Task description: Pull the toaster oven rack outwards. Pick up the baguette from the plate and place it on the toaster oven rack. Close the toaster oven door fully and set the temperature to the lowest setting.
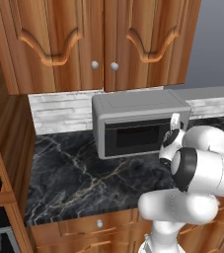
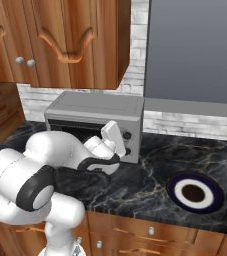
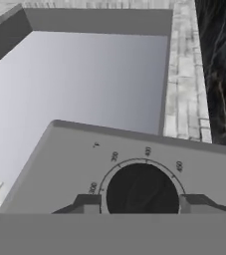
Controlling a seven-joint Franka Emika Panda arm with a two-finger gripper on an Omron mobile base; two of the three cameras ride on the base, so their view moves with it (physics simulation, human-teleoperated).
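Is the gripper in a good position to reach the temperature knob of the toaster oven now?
Probably yes. In the hand view the gripper has a finger on each side of the black knob on the toaster oven, with nothing between.

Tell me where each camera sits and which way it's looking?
Left base view: behind the arm on its left, looking forward and down at the toaster oven on the dark counter; the white arm rises at lower right.
Right base view: behind on the right, facing the same oven and the plate; the arm rises at lower left.
Hand view: on the hand, looking along the tool at a black knob, one fingertip on each side.
Both base views share the oven, counter and cupboards.
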